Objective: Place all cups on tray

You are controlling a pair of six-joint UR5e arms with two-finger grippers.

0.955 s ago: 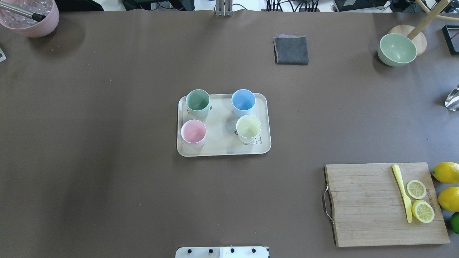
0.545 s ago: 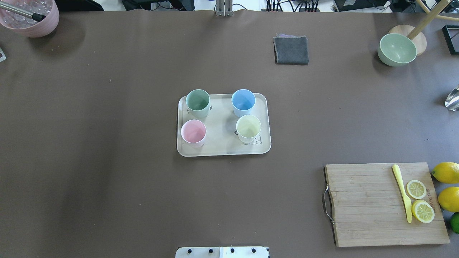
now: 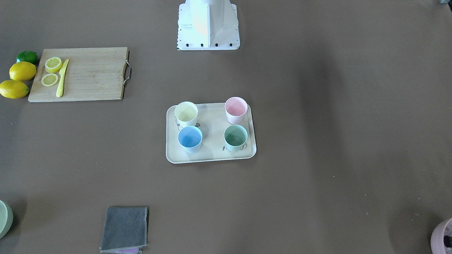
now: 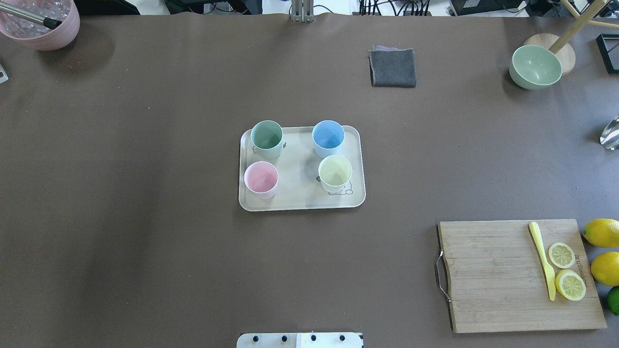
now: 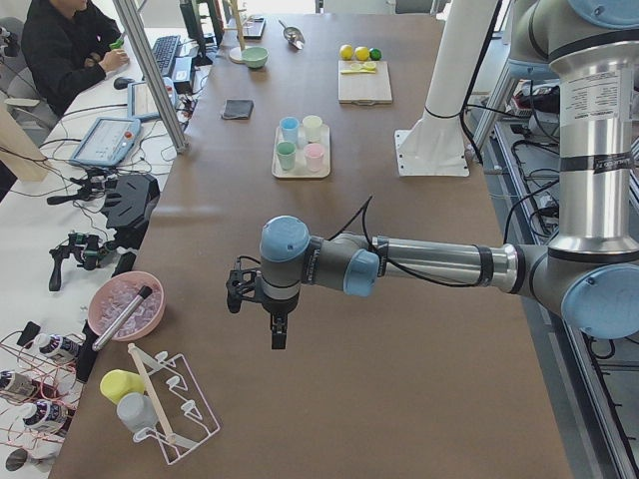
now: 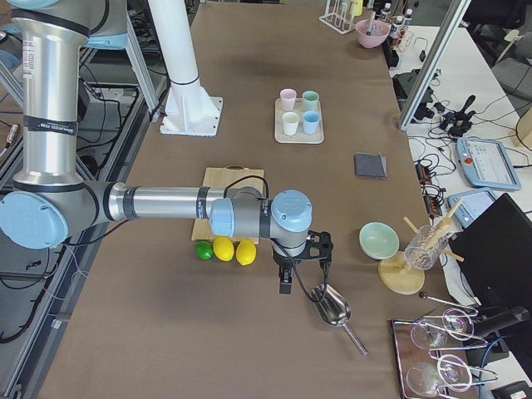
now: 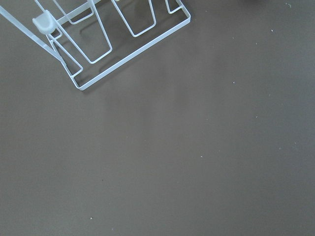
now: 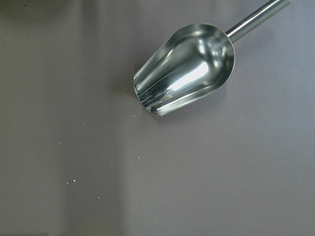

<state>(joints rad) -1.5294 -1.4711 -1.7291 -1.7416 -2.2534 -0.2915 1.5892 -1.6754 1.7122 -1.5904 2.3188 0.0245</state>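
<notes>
The cream tray (image 4: 300, 207) lies at the table's middle. All four cups stand upright on it: mint green (image 4: 267, 137), light blue (image 4: 328, 137), pink (image 4: 261, 179) and pale yellow (image 4: 335, 172). They also show in the front-facing view on the tray (image 3: 212, 159). My left gripper (image 5: 278, 334) hangs far from the tray over the table's left end. My right gripper (image 6: 285, 283) hangs over the right end. Both show only in the side views, so I cannot tell whether they are open or shut. Neither holds anything that I can see.
A wooden cutting board (image 4: 493, 275) with lemon slices and a yellow knife lies at the near right, with lemons beside it. A pale-green bowl (image 4: 535, 66), a grey cloth (image 4: 392, 67) and a mauve pot (image 4: 41, 24) stand at the far edge. A metal scoop (image 8: 187, 69) lies under the right wrist, and a wire rack (image 7: 108, 39) under the left.
</notes>
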